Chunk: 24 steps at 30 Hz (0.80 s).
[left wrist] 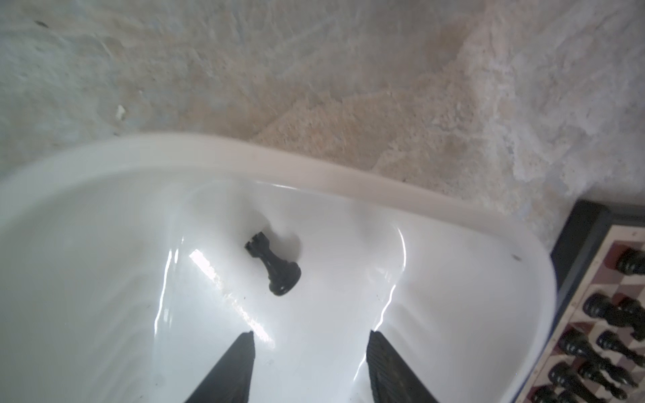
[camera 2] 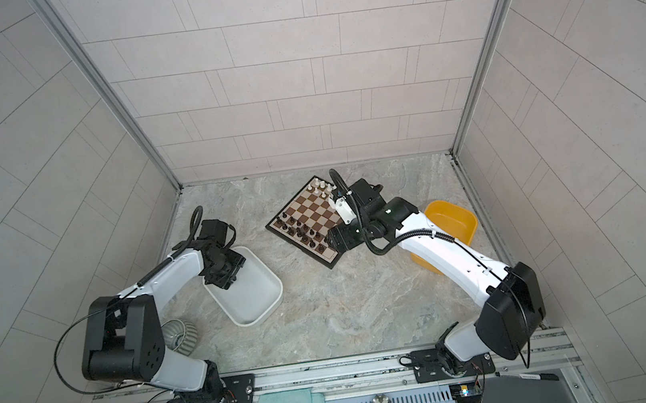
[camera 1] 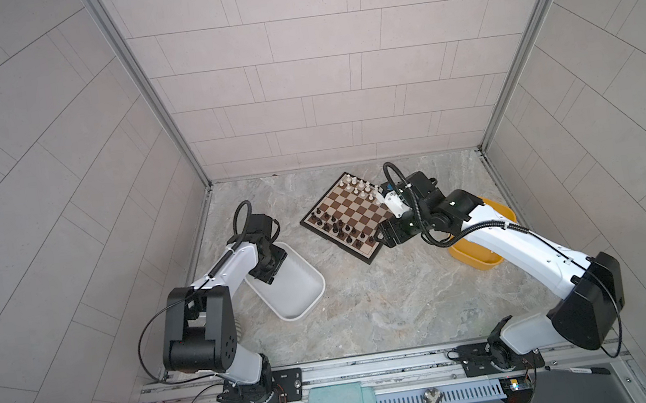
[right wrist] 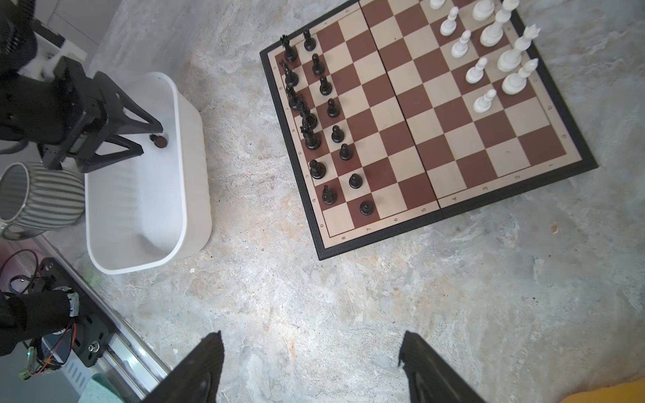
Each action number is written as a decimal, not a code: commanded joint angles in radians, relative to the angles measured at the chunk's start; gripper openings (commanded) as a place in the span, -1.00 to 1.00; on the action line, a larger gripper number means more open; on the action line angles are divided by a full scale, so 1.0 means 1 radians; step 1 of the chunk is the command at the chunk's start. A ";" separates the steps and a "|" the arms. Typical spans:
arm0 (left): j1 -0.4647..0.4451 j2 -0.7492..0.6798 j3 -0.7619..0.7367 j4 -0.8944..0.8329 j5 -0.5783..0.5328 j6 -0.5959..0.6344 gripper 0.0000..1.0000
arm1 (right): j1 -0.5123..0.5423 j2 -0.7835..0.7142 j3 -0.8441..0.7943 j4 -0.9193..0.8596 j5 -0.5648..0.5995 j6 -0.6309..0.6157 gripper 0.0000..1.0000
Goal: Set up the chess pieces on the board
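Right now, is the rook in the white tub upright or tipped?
Tipped: the black rook lies on its side inside the white tub.

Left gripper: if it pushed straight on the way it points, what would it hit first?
Probably the black rook lying on its side in the white tub, ahead of the left gripper; maybe the tub floor first.

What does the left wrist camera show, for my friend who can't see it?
A black rook lies on its side in the white tub, just ahead of the open, empty left pincer. Beyond the tub are the marbled table and a corner of the board with black pieces standing.
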 commanded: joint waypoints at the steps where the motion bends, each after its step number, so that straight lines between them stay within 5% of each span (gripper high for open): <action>1: -0.001 0.041 -0.005 0.013 -0.047 -0.063 0.13 | -0.006 -0.026 -0.013 0.085 -0.055 0.017 0.61; 5: 0.000 0.060 -0.015 0.031 -0.068 -0.086 -0.06 | -0.008 -0.024 -0.020 0.107 -0.091 0.033 0.57; 24: 0.018 0.147 0.017 0.015 -0.075 -0.101 -0.20 | -0.014 -0.023 -0.039 0.127 -0.119 0.045 0.52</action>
